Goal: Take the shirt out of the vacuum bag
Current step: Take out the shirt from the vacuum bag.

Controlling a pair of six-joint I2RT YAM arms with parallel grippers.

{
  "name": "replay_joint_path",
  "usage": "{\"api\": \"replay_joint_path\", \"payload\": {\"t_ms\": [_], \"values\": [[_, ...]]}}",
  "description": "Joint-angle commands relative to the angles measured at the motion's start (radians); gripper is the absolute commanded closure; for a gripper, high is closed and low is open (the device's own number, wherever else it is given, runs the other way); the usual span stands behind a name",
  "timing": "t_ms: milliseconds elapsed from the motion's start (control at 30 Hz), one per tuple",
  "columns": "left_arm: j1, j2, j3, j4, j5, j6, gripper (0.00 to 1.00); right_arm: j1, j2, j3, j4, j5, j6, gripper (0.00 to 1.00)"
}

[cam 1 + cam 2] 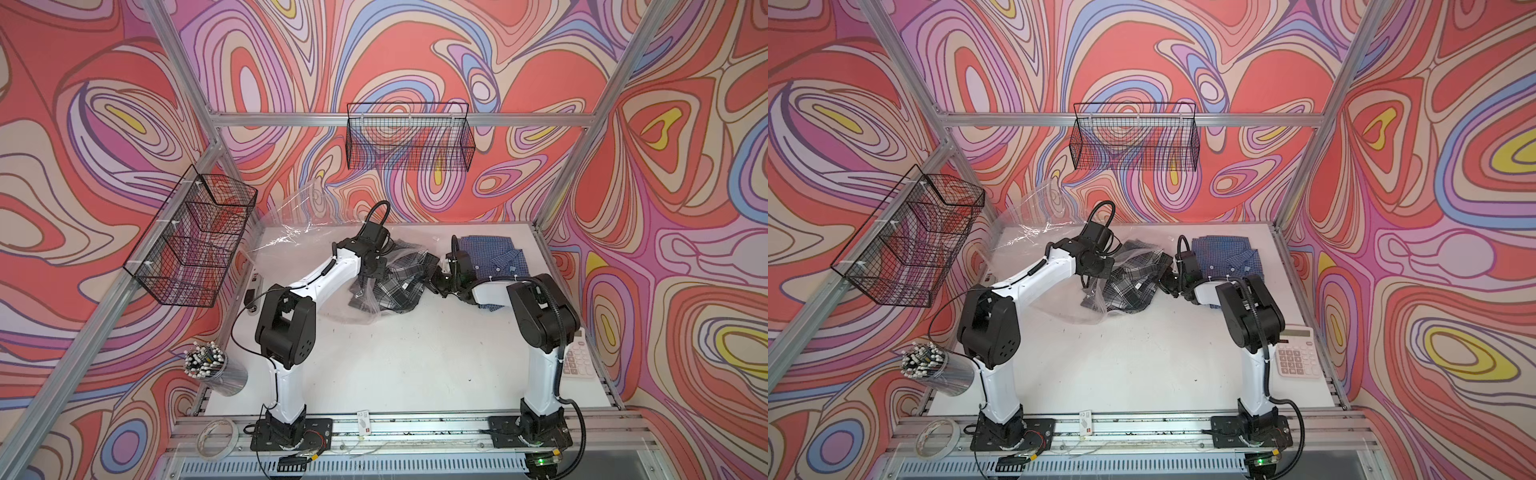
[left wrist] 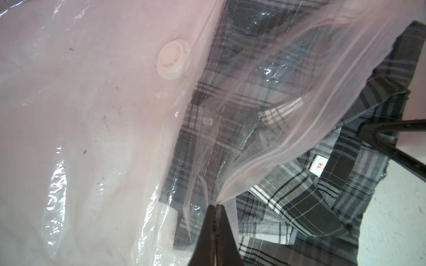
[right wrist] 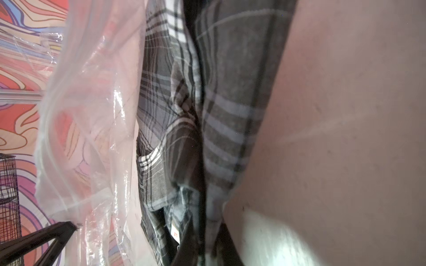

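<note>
On the table [image 1: 415, 353], the left gripper [image 2: 215, 205] pinches the vacuum bag [image 2: 92, 115] while the right gripper [image 2: 368, 130] clamps the half-out shirt [image 2: 299, 207].

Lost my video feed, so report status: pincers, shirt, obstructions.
Left pincer shut on vacuum bag mouth edge. Right pincer shut on plaid shirt. Shirt partly out, rest inside bag. Folded blue shirt beside right arm, not blocking.

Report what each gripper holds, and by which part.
Left gripper pinches the vacuum bag at its mouth edge; right gripper grips the plaid shirt beside its size label.
</note>
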Motion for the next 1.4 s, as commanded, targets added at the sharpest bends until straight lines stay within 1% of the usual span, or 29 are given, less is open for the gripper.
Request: {"api": "replay_joint_path", "payload": {"t_ms": [0,200,367,500,533,633,667,700,900,1133,1267,1367], "values": [[0.0,0.011,-0.011,0.001,-0.016,-0.005,1.0,0.002,-0.038,0.052,-0.094,0.031,-0.042,1.0],[0.005,0.021,-0.015,0.01,-0.017,-0.003,1.0,-0.006,-0.13,0.137,-0.403,0.093,-0.212,1.0],[0.01,0.031,-0.01,0.01,-0.017,-0.001,1.0,-0.051,-0.185,0.084,-0.469,0.098,-0.243,1.0],[0.009,0.032,-0.008,0.008,-0.019,0.004,1.0,-0.091,-0.189,0.066,-0.52,0.089,-0.273,1.0],[0.011,0.032,-0.008,0.008,-0.019,0.004,1.0,-0.098,-0.184,0.072,-0.538,0.089,-0.285,0.98],[0.01,0.038,-0.001,0.007,-0.011,0.003,1.0,-0.105,-0.17,0.09,-0.538,0.072,-0.292,0.79],[0.011,0.041,0.004,0.003,-0.007,0.001,1.0,-0.105,-0.163,0.1,-0.531,0.068,-0.29,0.73],[0.01,0.042,0.007,0.003,-0.005,-0.001,1.0,-0.104,-0.155,0.108,-0.522,0.064,-0.285,0.71],[0.011,0.041,0.017,-0.005,-0.009,0.004,1.0,-0.102,-0.106,0.133,-0.463,0.046,-0.261,0.7],[0.01,0.029,0.005,-0.008,-0.018,0.005,1.0,-0.103,-0.08,0.09,-0.454,0.069,-0.272,0.56],[0.01,0.031,0.002,-0.007,-0.011,0.0,1.0,-0.103,-0.079,0.071,-0.431,0.063,-0.262,0.51],[0.011,0.029,0.002,-0.006,-0.011,-0.001,1.0,-0.103,-0.079,0.067,-0.416,0.058,-0.259,0.5]]}}
